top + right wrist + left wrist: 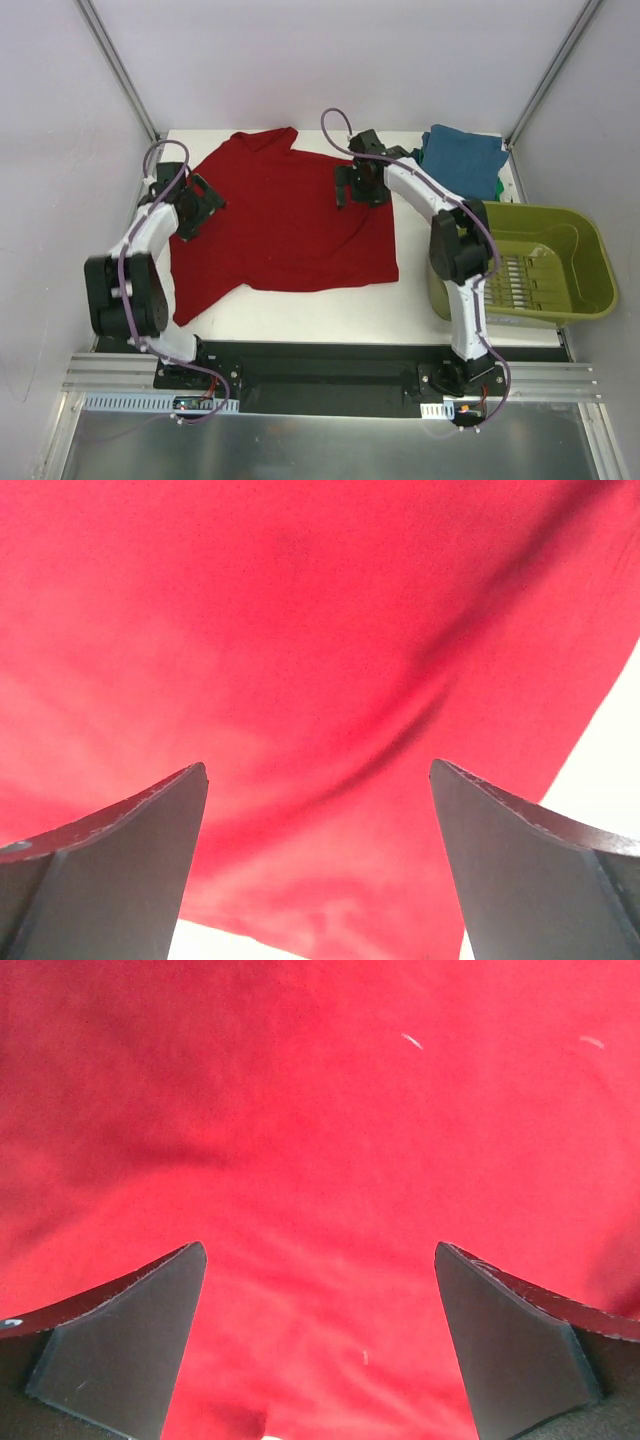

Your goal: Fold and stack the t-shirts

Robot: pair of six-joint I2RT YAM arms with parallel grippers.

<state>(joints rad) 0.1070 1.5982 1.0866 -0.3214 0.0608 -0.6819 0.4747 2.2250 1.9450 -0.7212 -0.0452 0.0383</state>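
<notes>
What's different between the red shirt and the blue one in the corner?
The red shirt lies spread out in the middle; the blue shirt is folded into a compact square at the far right corner. The red shirt covers far more area than the blue shirt. The left gripper and right gripper, both open, are over the red shirt, none at the blue shirt. Both are plain cloth.
</notes>
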